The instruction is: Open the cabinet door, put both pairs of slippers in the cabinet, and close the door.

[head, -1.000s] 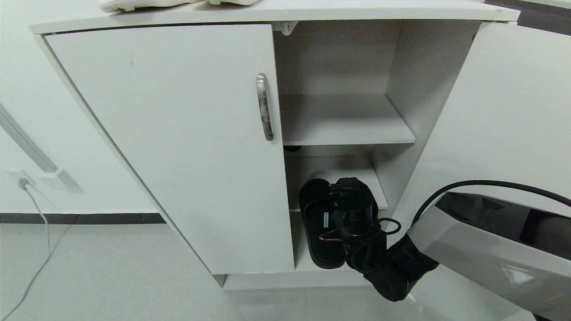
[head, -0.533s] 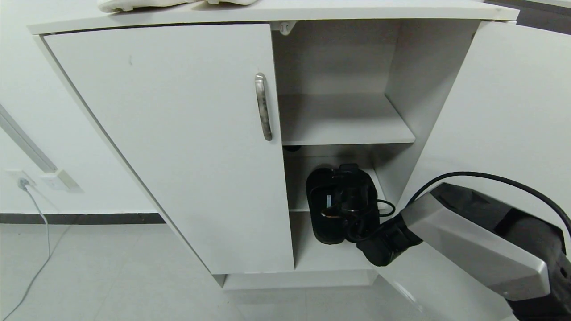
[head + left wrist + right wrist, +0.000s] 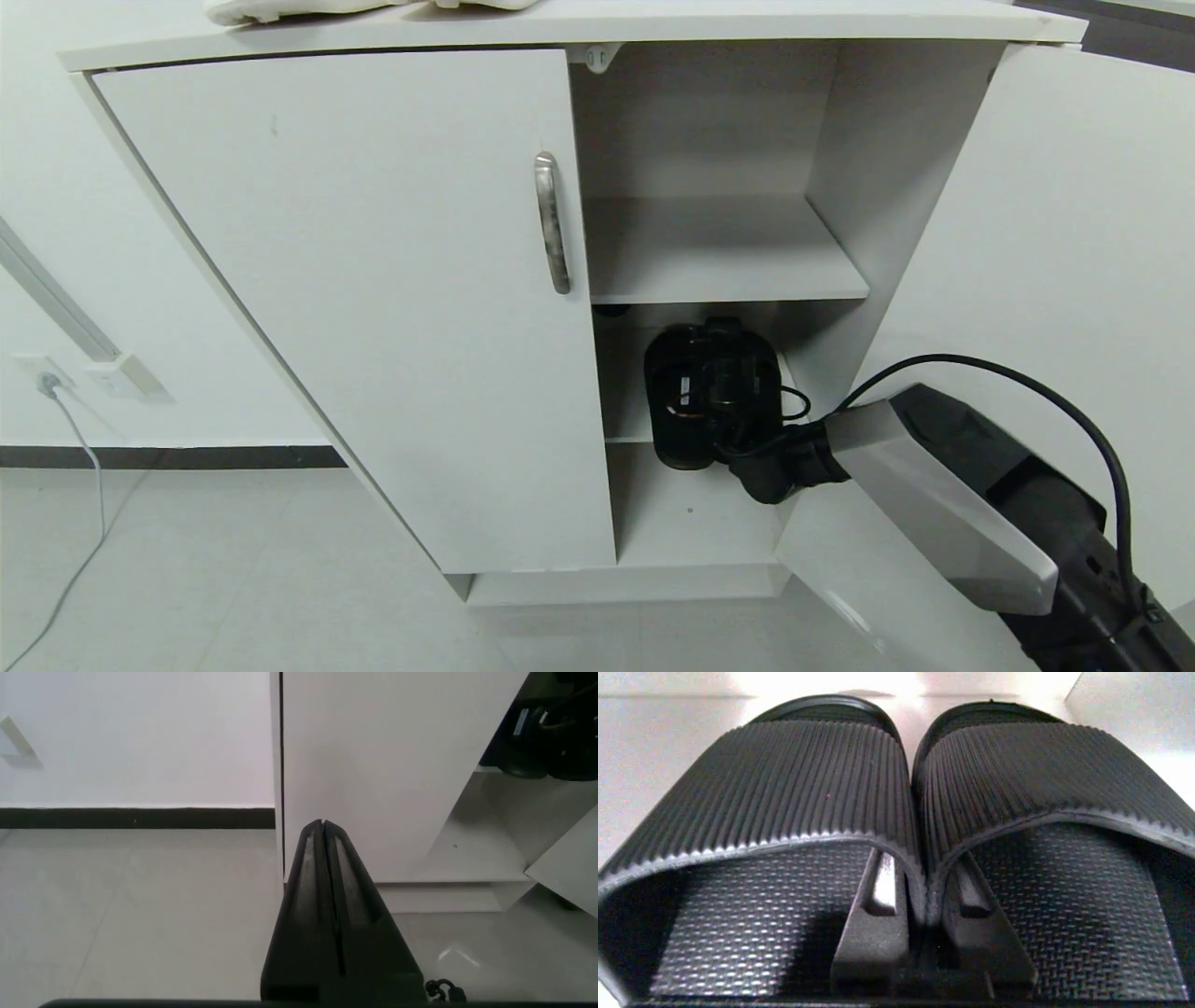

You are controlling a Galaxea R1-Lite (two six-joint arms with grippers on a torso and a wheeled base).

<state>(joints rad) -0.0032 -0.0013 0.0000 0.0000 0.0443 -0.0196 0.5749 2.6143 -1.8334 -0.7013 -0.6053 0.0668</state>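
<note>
A pair of black ribbed slippers (image 3: 695, 401) hangs side by side at the middle shelf (image 3: 624, 431) of the white cabinet, heels sticking out past its front edge. My right gripper (image 3: 733, 420) is shut on the slippers (image 3: 822, 793); its fingers (image 3: 878, 891) pinch the two inner side walls together. The right door (image 3: 1055, 233) stands open and the left door (image 3: 373, 299) is shut. A pair of white slippers (image 3: 280, 9) lies on the cabinet top. My left gripper (image 3: 322, 835) is shut on nothing, low over the floor in front of the cabinet base.
The upper shelf (image 3: 719, 252) and the bottom compartment floor (image 3: 681, 523) are bare. The left door carries a metal handle (image 3: 552, 224). A wall socket with a cable (image 3: 44, 383) sits at the far left, above open tiled floor (image 3: 233, 579).
My right arm has carried the black slippers deeper into the cabinet, at the level of the middle shelf. The left gripper's earlier position is not shown.
</note>
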